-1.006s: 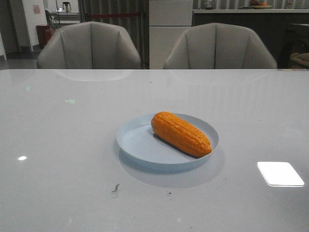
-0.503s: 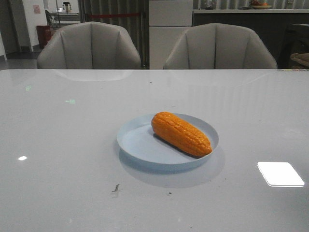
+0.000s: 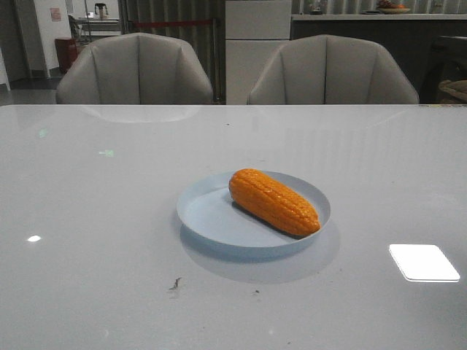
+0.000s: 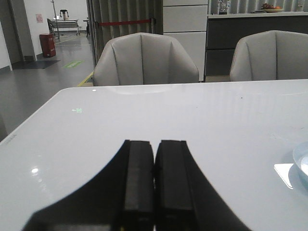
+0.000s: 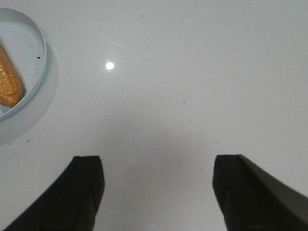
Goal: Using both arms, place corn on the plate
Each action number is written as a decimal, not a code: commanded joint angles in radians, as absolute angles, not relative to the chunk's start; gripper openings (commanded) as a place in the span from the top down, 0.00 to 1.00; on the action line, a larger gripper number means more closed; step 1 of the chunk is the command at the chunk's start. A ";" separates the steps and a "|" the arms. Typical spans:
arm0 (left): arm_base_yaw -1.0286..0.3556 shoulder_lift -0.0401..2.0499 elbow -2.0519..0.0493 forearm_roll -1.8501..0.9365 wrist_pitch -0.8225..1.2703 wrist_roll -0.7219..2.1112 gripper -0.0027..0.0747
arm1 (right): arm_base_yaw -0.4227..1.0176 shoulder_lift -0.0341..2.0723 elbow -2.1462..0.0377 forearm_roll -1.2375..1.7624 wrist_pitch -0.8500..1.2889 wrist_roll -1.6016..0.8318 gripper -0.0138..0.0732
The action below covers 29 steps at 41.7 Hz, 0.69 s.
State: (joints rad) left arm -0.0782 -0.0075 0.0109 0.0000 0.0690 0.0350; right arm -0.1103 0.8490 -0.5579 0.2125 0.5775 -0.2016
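Your corn (image 3: 274, 201) lies across the plate (image 3: 208, 215). Left gripper (image 4: 154, 180) pressed together, right gripper (image 5: 159, 185) spread, both empty. Any careless sweep could nudge the plate.

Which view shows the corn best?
The front view: the whole corn lies diagonally on the plate. The right wrist view catches only one end at its edge; the left wrist view shows none of it.
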 commanded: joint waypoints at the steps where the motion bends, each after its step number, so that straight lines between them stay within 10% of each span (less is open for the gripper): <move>1: -0.081 -0.025 0.047 -0.006 -0.013 0.026 0.85 | -0.116 0.843 -0.585 0.224 0.525 -0.201 0.17; 29: -0.080 -0.025 0.047 -0.006 -0.013 0.026 0.85 | -0.109 0.775 -0.578 0.245 0.517 -0.201 0.25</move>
